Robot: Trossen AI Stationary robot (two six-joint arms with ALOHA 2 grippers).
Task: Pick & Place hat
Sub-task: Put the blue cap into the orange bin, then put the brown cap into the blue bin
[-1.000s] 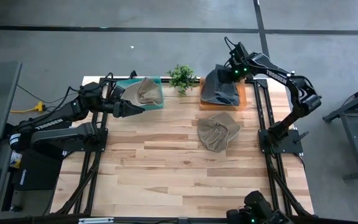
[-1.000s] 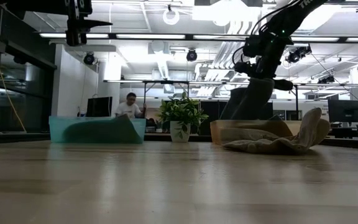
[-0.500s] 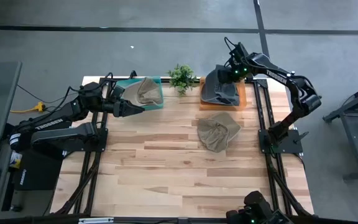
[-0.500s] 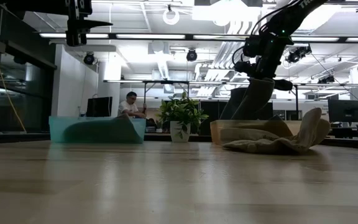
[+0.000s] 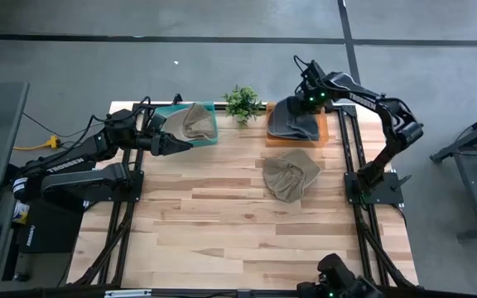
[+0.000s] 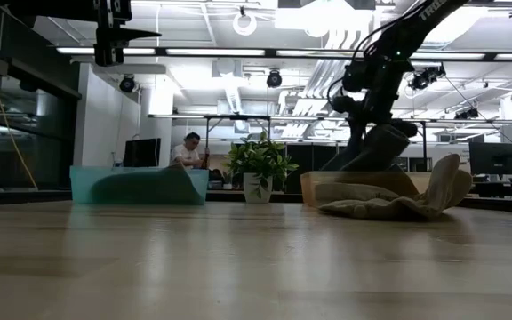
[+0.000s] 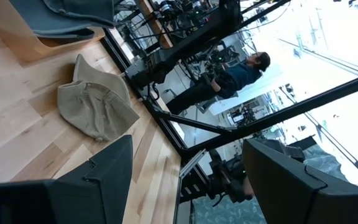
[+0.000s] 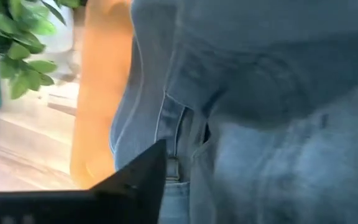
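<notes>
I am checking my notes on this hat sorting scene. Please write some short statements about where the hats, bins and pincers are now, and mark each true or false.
1. A grey hat lies in the orange bin. True.
2. The tan hat on the table sits inside the teal bin. False: it lies on the bare wood, in front of the orange bin.
3. The teal bin holds a tan hat. True.
4. The right pincer is over the teal bin. False: it is over the orange bin, at the grey hat.
5. A small plant stands between the two bins. True.
6. The left pincer grips the plant. False: it is open and empty beside the teal bin.
</notes>
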